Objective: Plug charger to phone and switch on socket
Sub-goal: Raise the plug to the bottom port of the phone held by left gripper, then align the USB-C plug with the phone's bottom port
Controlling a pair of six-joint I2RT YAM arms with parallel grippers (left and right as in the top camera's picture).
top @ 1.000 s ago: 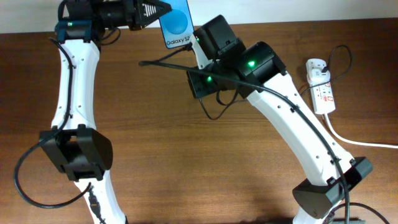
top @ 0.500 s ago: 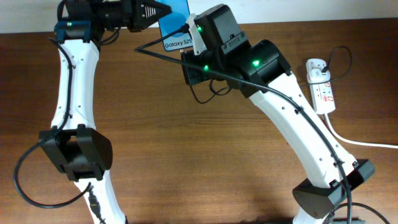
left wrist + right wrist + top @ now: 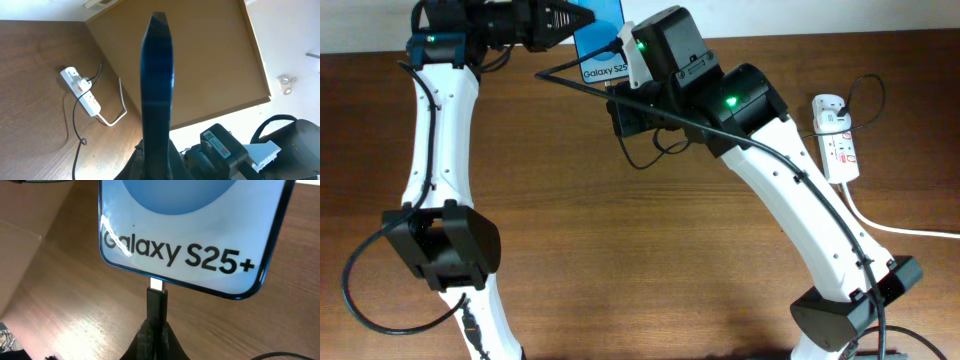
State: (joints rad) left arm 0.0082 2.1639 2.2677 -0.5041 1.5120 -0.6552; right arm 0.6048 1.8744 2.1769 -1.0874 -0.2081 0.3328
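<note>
My right gripper (image 3: 155,339) was clamped on the thin black charger cable (image 3: 156,302) at its small black plug. The plug's silver tip touched the bottom edge of the blue-screened, black-framed phone (image 3: 190,225); I could not tell how deep it sat. Beyond, my left gripper (image 3: 572,18) was clenched on that phone, holding it above the brown wooden table (image 3: 620,260). Farthest off, the white power strip socket (image 3: 837,140) lay on the table, well apart.

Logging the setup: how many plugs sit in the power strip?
1: a white plug at the far end of the power strip; its other sockets look empty.
</note>
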